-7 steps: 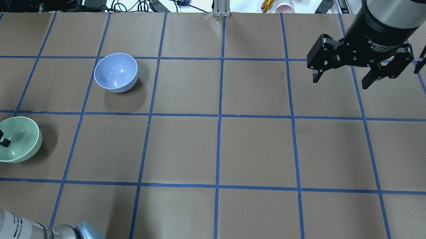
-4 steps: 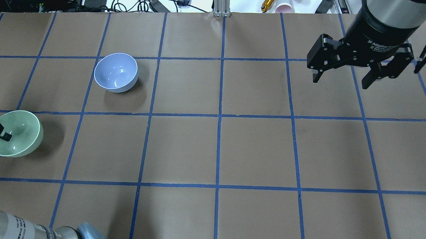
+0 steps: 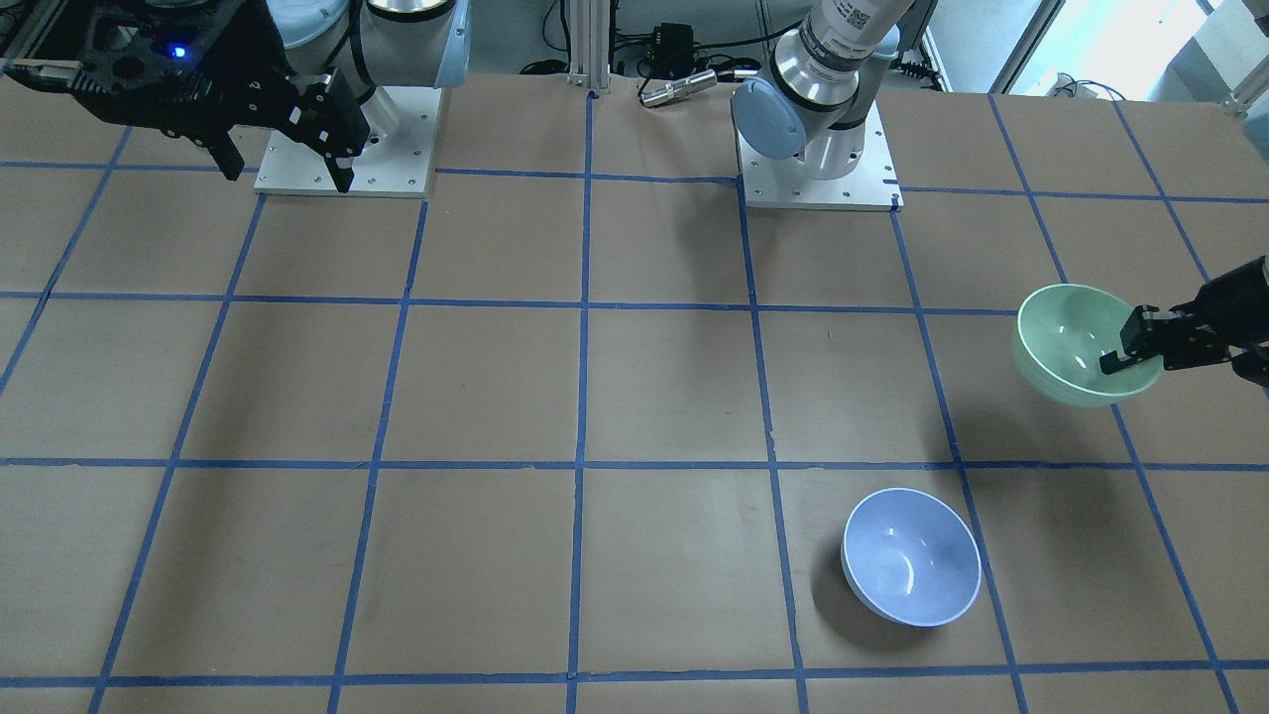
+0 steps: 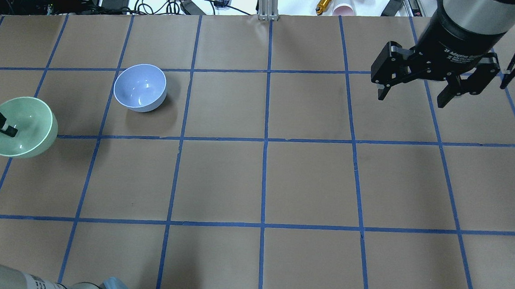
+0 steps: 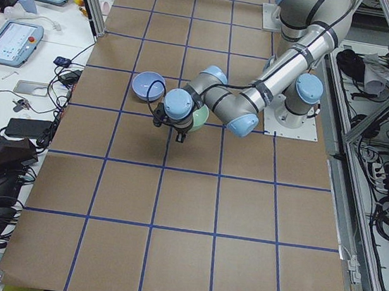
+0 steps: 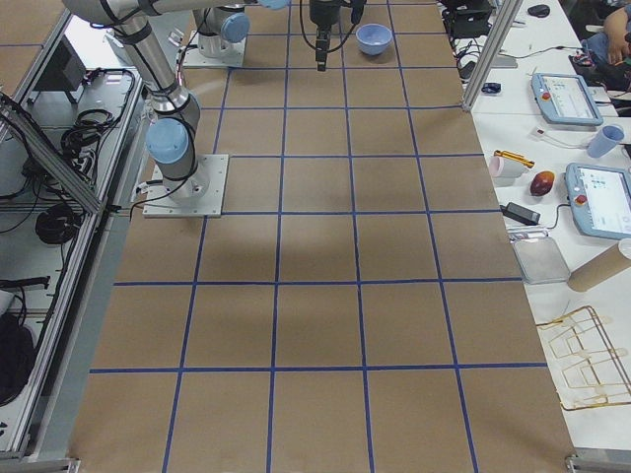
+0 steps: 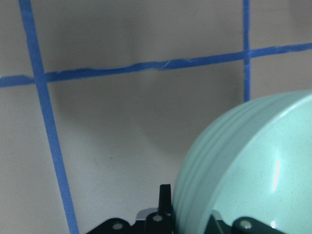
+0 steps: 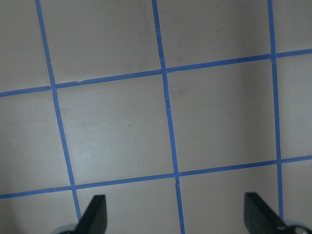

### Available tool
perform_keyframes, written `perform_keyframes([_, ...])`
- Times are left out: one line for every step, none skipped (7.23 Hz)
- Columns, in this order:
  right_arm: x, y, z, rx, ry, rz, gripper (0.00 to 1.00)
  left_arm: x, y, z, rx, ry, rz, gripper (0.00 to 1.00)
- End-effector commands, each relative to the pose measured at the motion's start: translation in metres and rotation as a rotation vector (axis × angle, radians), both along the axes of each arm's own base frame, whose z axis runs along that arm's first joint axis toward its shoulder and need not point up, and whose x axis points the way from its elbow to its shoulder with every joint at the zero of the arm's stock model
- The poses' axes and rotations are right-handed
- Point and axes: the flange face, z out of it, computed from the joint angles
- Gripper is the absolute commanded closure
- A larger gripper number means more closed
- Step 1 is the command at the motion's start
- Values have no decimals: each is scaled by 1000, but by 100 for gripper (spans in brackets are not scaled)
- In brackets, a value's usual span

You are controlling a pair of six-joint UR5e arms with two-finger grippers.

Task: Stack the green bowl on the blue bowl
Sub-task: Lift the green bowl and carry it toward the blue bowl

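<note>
Where the green bowl is: green bowl (image 4: 21,125) hangs from the left gripper (image 4: 0,128) near the table's left edge. It looks clear of the brown paper, since its shadow falls offset from it in the front-facing view. It is tipped a little.
Left gripper: clamped on the bowl's rim, one finger inside the wall and the other outside and hidden beneath. The wrist view shows the pale outer wall hard against the finger base. A rim pinch, probably because the bowl is too wide to span.
Blue bowl: blue bowl (image 4: 140,87) sits upright on the table (image 4: 308,183), mouth up with nothing in it. It is near the green bowl but apart from it, a fit seat for nesting.
Right gripper: right gripper (image 4: 411,100) has its jaws spread wide with nothing between them. It hovers over the far right of the table, well apart from both bowls, likely parked out of the way.
Step, as judged: carry towards the blue bowl; stack not yet made.
Writing: "2F Adaptive G…" in white on the right gripper's body, finer print below unreadable. The white sticker on the left arm's tube is too small to read. Both bowls are plain.
Surface: blue tape lines (image 4: 265,140) grid the paper.
</note>
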Motion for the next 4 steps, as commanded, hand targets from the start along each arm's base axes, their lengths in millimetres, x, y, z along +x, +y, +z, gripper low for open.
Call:
perform_keyframes([0,0,0,1,0,0,0,-88,-47,24,-30,31,34,100])
perform_keyframes([0,0,0,-1,0,0,0,-112,-68,37,-37,15,46,100])
perform_keyframes([0,0,0,-1,0,0,0,-131,-87,45,-31,3,91,100])
perform_keyframes([0,0,0,-1,0,0,0,-152,-101,37,-18,-6,142,100])
